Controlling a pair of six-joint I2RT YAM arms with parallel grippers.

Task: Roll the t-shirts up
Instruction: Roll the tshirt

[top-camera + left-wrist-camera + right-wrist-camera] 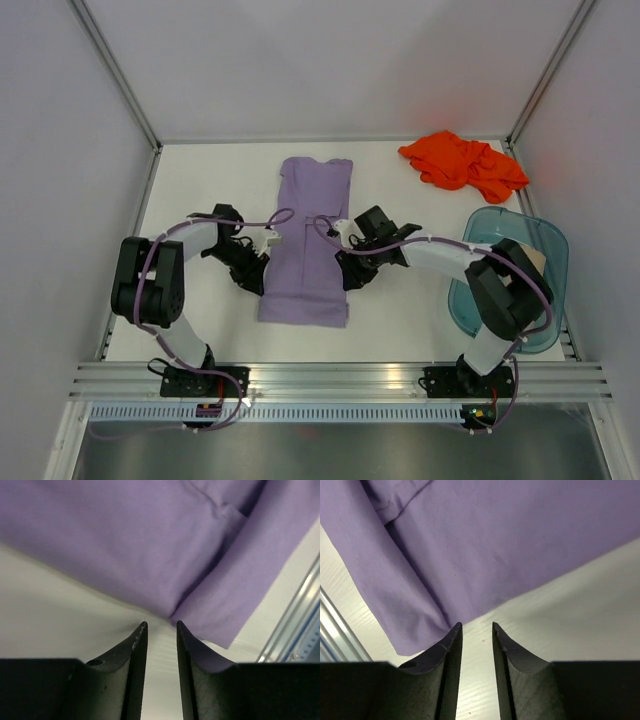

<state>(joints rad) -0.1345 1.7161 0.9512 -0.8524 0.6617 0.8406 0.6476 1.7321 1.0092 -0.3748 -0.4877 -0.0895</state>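
White table (200, 190), boxed in by pale walls (330, 60). The purple shirt (312, 240) lies flat at the table's middle, folded into a long strip whose long axis runs near to far. The orange shirt (462, 163) sits crumpled at the far right corner, with a teal tub (545, 240) nearer on the right. The left gripper (160, 625) and right gripper (474, 625) flank the strip's near half, jaws slightly parted, gripping nothing.

lab cell: white walls (330, 60), aluminium rails (340, 378).
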